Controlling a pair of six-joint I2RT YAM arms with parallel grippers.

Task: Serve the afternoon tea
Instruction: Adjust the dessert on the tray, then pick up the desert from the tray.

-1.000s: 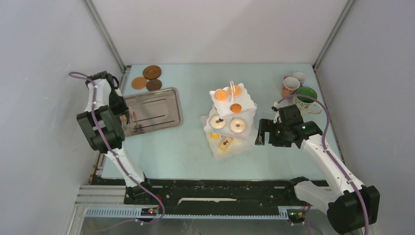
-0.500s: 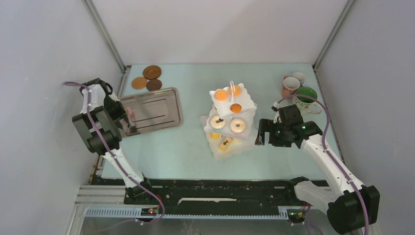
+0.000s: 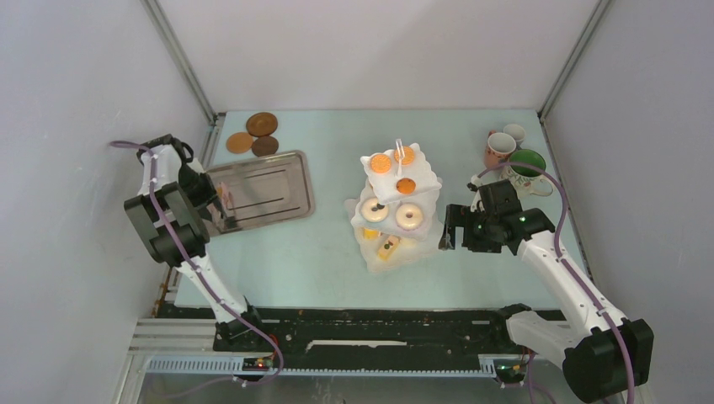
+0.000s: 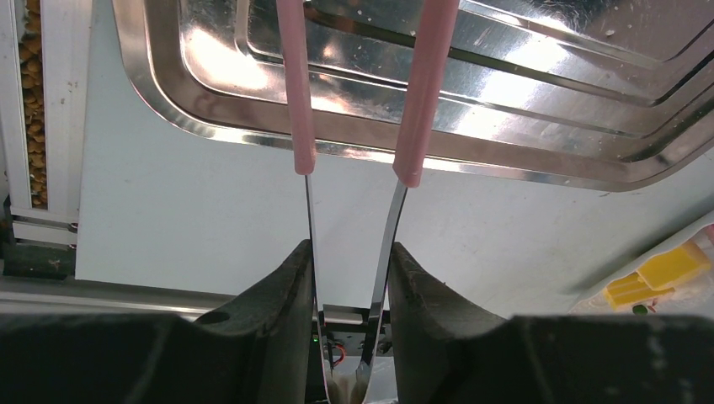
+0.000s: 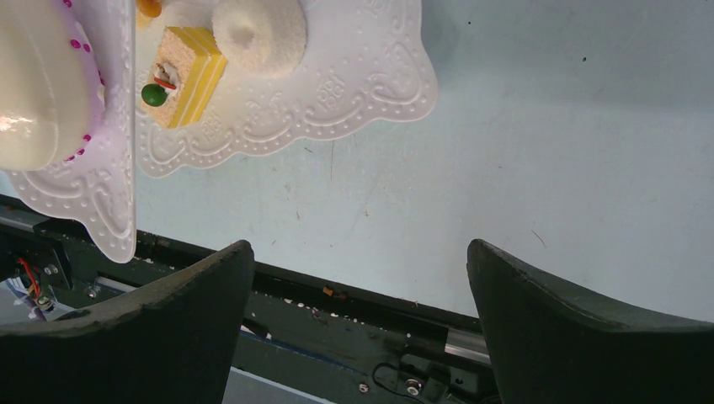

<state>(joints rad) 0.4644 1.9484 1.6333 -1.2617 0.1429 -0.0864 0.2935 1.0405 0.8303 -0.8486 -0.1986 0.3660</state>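
Beside the stand [image 5: 337,93], right pincer [image 5: 358,248] spread; left pincer [image 4: 349,252] pinches tongs [image 4: 290,84] over tray [image 4: 505,93].

My top view is bright and even, lit from above, with only soft shadows beside the white stand [image 3: 423,246]. On the left wrist camera the metal tray [image 4: 547,93] flashes big white shiny spots (hard to look at). The dark fingers [image 4: 261,337] up close look a bit blurry, I think.
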